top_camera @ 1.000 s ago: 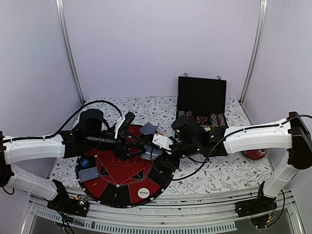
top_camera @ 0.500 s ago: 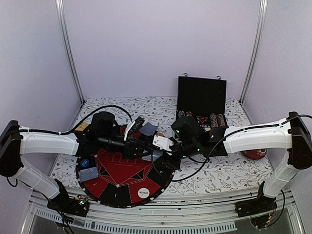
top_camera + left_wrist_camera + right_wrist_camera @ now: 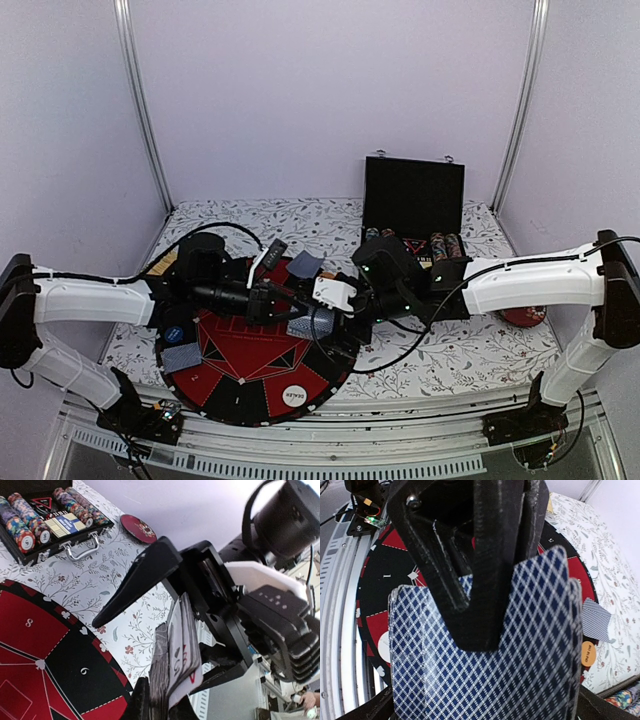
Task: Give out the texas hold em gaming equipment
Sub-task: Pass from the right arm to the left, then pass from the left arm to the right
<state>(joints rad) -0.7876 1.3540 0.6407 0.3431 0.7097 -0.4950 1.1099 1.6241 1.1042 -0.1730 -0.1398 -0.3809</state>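
A deck of playing cards [image 3: 309, 323] with blue diamond backs hangs above the round red-and-black mat [image 3: 250, 375], between both grippers. My left gripper [image 3: 160, 702] is shut on the deck [image 3: 172, 662], one finger on each flat side. My right gripper [image 3: 485, 712] stands open, its jaws spread wide on either side of the deck [image 3: 520, 650]; one long black finger [image 3: 140, 580] is well clear of it. On the mat lie a face-down card [image 3: 182, 356], a blue disc [image 3: 176, 333] and the white DEALER disc [image 3: 295, 394]. Another card [image 3: 305, 264] lies at the far rim, near an orange disc [image 3: 588, 655].
An open black case [image 3: 415, 195] with rows of chips [image 3: 445, 245] stands behind the right arm. A red round plate [image 3: 522, 316] lies at the right. Cables loop over the mat's right side [image 3: 390, 350]. The metal rail [image 3: 330, 445] runs along the near edge.
My left arm reached right to the deck and its gripper shut on it. My right gripper, which held the deck, spread its jaws off it.
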